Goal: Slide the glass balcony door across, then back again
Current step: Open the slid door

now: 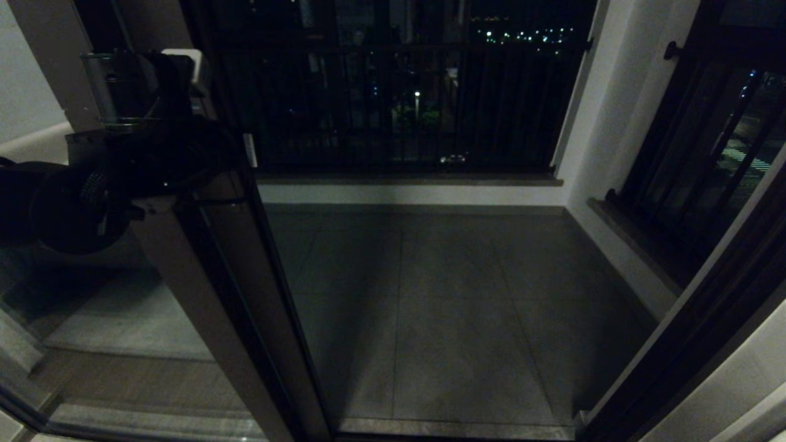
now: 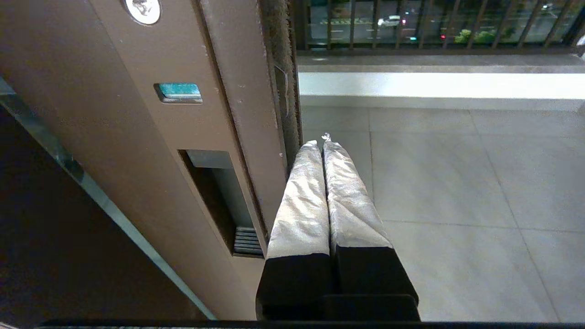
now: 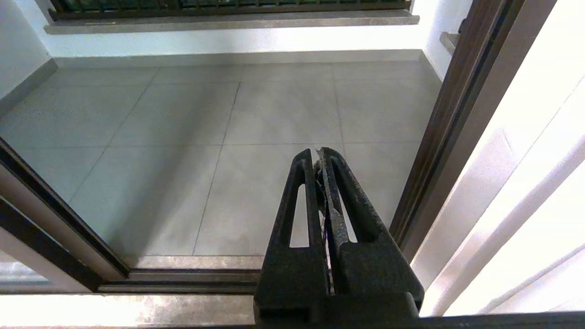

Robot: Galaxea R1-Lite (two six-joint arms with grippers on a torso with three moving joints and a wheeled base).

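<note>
The glass balcony door [image 1: 239,294] stands at the left, its brown stile slanting down to the sill, with the doorway open to its right. My left arm [image 1: 123,178] is raised against the stile's upper part. In the left wrist view my left gripper [image 2: 321,142] is shut with nothing in it. Its silver-wrapped fingers [image 2: 301,196] lie right beside the stile's leading edge and brush seal [image 2: 279,82]. The recessed handle slot [image 2: 215,201] is on the stile face just beside them. My right gripper [image 3: 317,154] is shut and empty, hanging low over the threshold.
Grey balcony tiles [image 1: 442,294] fill the opening, with black railings [image 1: 399,104] behind. The fixed door jamb [image 3: 438,151] rises close beside my right gripper. The floor track [image 3: 183,274] runs below it. A screw [image 2: 143,9] and a teal lock tab [image 2: 179,91] sit on the stile.
</note>
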